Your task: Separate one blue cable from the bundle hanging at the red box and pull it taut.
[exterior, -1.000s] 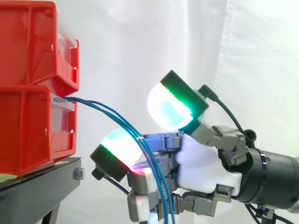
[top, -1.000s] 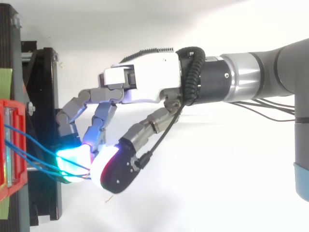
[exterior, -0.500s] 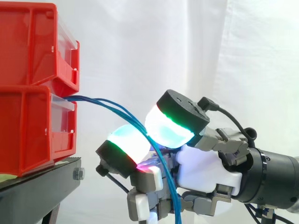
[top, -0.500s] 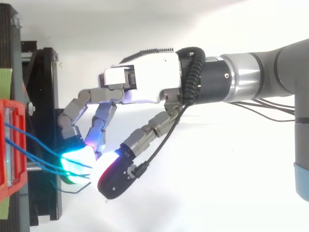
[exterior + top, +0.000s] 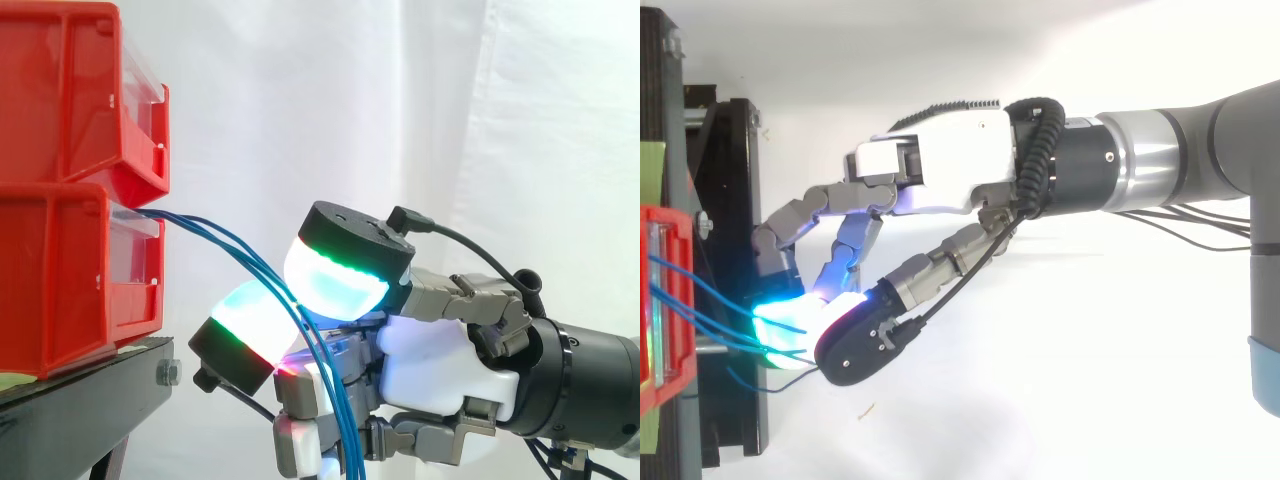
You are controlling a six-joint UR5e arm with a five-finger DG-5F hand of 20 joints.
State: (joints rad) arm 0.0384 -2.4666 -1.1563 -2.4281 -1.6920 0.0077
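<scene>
Beside the work, at its own height, two red bins sit stacked at the left on a black stand, with a white curtain behind. Several blue cables come out of the front of the lower bin, arc to the right and drop out of sight at the bottom edge. The hand reaches in from the right, roughly level with the lower bin. Its fingers are curled, with the thumb's glowing pad above and another pad below, closed against each other where the cables run down. The cables pass between these two pads and are pinched there. I cannot tell how many strands the pads actually hold. Between bin and hand the cables curve rather than run straight.

From above, the hand stretches left from the arm towards the stand. The cables leave the red bin at the left edge and run right into the cyan-lit fingers, where the dark-backed thumb closes on them. One strand loops loose just below the pads.
</scene>
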